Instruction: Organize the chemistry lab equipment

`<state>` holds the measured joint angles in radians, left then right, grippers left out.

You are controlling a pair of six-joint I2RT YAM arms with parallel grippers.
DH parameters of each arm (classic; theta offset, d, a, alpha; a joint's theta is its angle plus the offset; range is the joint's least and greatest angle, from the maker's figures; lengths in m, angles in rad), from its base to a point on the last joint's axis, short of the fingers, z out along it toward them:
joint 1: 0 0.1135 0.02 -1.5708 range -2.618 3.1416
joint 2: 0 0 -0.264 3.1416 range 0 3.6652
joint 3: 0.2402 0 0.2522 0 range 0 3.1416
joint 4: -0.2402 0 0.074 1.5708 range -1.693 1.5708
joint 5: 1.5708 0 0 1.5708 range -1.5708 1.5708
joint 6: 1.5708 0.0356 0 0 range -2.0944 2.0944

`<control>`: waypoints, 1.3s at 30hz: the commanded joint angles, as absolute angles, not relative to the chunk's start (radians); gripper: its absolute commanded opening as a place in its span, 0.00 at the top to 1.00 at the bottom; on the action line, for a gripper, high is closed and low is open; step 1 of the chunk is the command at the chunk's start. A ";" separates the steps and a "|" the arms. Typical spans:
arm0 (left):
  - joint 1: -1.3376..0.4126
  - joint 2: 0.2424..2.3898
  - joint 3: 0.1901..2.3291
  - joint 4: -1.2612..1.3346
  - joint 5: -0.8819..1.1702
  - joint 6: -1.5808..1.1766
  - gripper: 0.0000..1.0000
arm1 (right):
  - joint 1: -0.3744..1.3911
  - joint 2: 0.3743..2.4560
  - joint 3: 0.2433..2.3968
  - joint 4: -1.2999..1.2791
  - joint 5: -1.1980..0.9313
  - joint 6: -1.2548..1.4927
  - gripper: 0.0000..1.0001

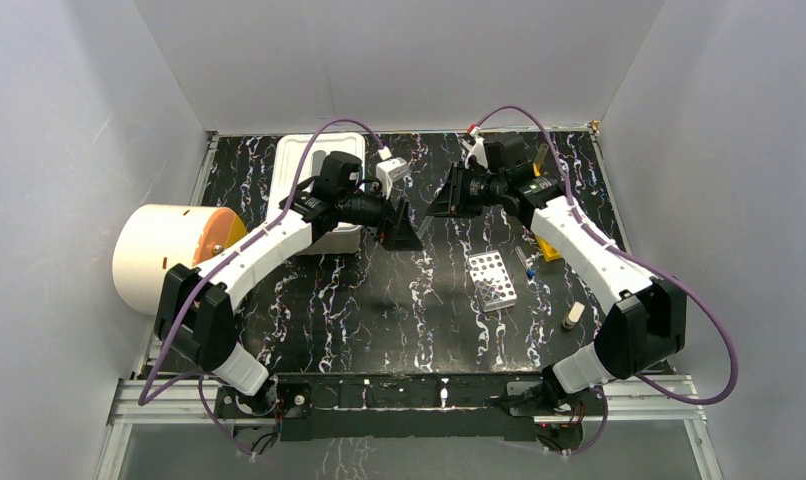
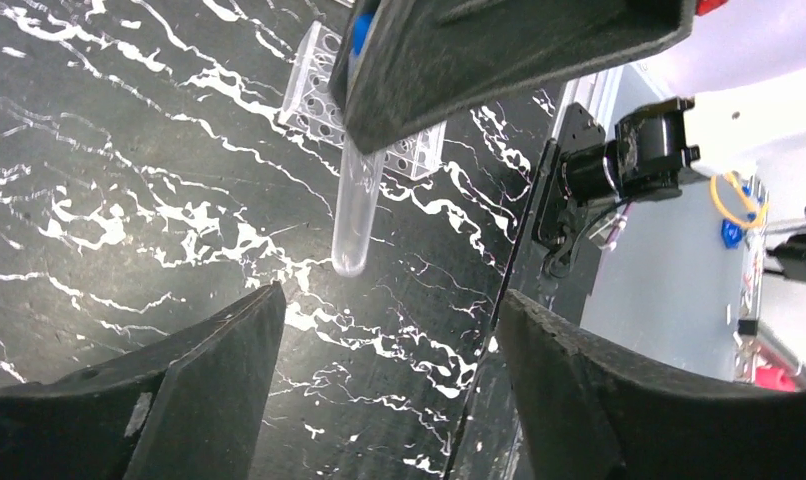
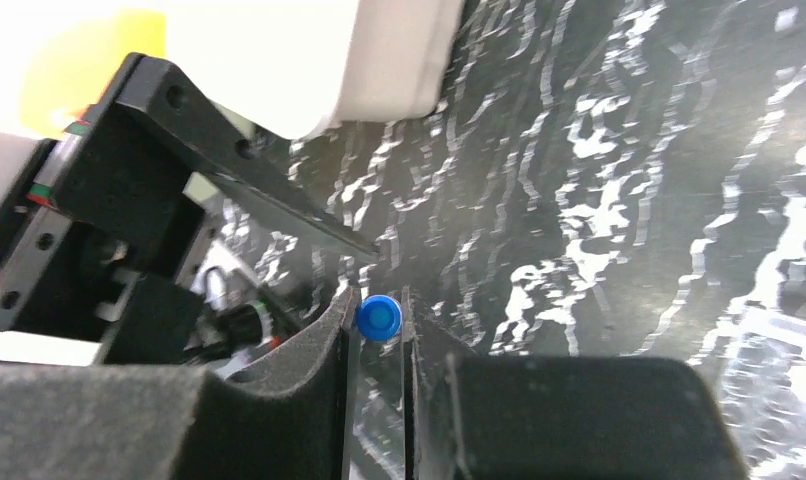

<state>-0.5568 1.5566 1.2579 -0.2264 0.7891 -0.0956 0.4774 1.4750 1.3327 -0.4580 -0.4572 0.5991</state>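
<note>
Gripping the blue-capped vial (image 2: 357,200) in my right claw (image 3: 379,300) above the bench (image 1: 379,300) nearer its far edge, left claw (image 2: 391,295) open, I'd back the left away, then seat it upright in the clear rack (image 1: 492,280).

**Dull Black Pads, Clear Tube, Veined Table**

The table (image 1: 379,300) had a smooth black top with white marble-like veining and a faint sheen. The vial (image 2: 354,210) was clear and glossy, though whether glass or plastic could not be told, and it carried a smooth blue cap (image 3: 379,318). The right tool (image 3: 377,298) had matt black pads (image 3: 299,365) with a grainy, foam-like face. The left tool (image 2: 389,300) looked equally dull and black. The perforated rack (image 1: 492,280) looked clear and plastic. The arm shells (image 1: 269,245) were smooth white plastic.
</note>
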 commanded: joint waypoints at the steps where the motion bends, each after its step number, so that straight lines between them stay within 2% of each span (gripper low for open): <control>1: -0.559 1.504 1.235 -0.198 0.708 -0.154 0.20 | 0.472 1.395 1.333 -0.486 -0.187 0.405 0.82; 5: -0.558 1.500 1.200 -0.216 0.621 -0.169 0.19 | 0.473 1.362 1.234 -0.463 0.087 0.257 0.83; 10: -0.558 1.496 1.177 -0.234 0.570 -0.193 0.18 | 0.473 1.302 1.082 -0.325 0.229 0.200 0.83; 16: -0.558 1.497 1.163 -0.223 0.557 -0.214 0.18 | 0.474 1.237 0.909 -0.172 0.241 0.215 0.84; 23: -0.558 1.508 1.162 -0.214 0.552 -0.219 0.18 | 0.475 1.220 0.827 -0.143 0.215 0.257 0.84; 39: -0.558 1.509 1.159 -0.221 0.554 -0.233 0.18 | 0.475 1.251 0.787 -0.112 0.129 0.267 0.84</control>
<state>-0.5568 1.5524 1.1660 -0.2180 0.5491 -0.2291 0.4770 1.2480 0.8047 -0.1768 0.1375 0.2630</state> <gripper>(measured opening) 0.815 0.251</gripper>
